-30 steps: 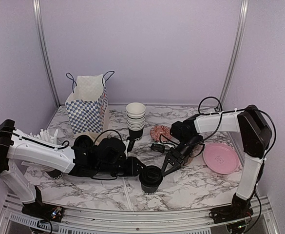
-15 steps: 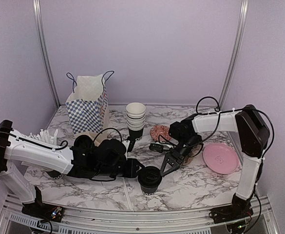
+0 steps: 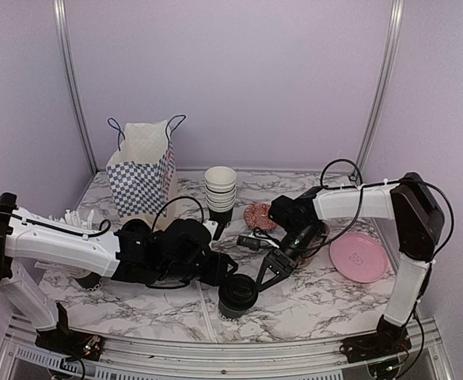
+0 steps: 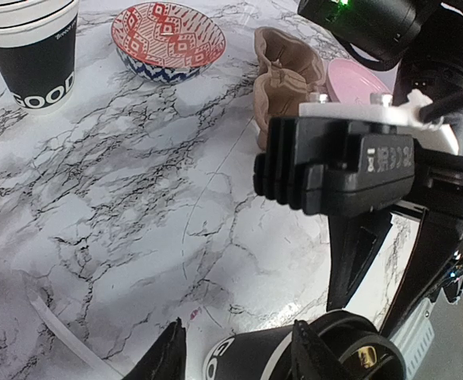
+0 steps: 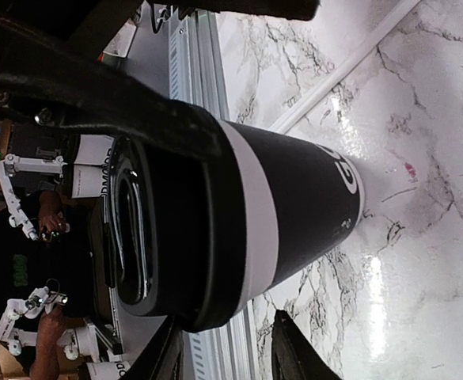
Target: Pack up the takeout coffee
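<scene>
Although, on the marble table (image 3: 318, 301), the checked bag (image 3: 140, 174) at ten o'clock is not yet reached, the takeout coffee (image 3: 237, 294) has been shifted slightly toward seven o'clock, near the six o'clock edge. It is held clenched near its lid by the right gripper, so a carry is judged begun. The left gripper, brought along at its ten o'clock, is spread and grasps nothing.

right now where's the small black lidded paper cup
In the top view, the small black paper cup is front centre, between the left gripper and right gripper.
</scene>
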Robot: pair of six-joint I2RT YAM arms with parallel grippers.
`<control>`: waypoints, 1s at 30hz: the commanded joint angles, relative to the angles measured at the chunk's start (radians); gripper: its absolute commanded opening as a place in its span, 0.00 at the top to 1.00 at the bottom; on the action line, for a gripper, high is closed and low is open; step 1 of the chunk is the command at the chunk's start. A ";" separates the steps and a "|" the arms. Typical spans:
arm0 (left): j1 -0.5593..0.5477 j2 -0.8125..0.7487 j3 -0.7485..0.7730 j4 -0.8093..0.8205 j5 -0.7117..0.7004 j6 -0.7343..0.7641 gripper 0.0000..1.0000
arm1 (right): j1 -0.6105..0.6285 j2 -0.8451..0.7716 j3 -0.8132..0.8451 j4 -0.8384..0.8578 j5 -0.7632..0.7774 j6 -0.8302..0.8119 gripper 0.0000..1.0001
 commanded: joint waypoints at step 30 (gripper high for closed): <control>-0.235 -0.243 -0.177 0.060 -0.036 0.450 0.26 | -0.030 0.027 0.025 0.020 0.058 -0.052 0.62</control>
